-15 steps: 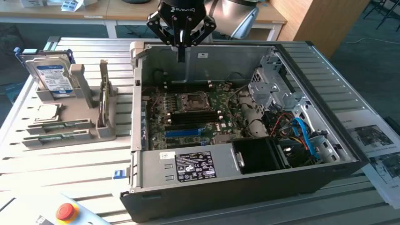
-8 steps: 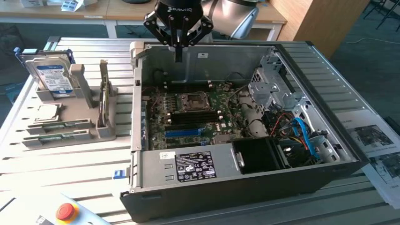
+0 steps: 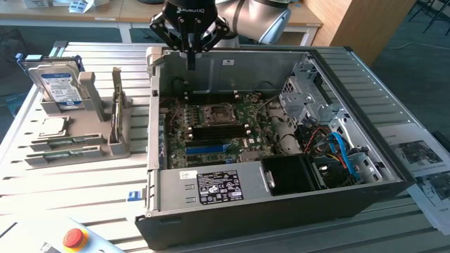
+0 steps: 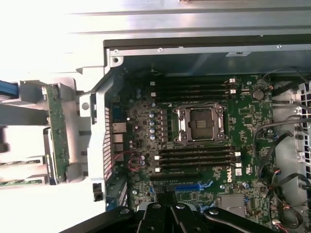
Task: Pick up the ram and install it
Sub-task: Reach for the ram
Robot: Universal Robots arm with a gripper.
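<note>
Over open computer case (image 3: 281,208) edge, pincer (image 3: 191,64) clenched, empty; ram (image 3: 117,103) upright in grey holder (image 3: 118,150), well apart.

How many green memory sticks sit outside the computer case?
2. Two memory sticks stand on edge beside the case. Others may be hidden.

Hand (image 4: 167,209) cut by frame edge; power-supply label (image 3: 219,187) print unreadable.
</note>
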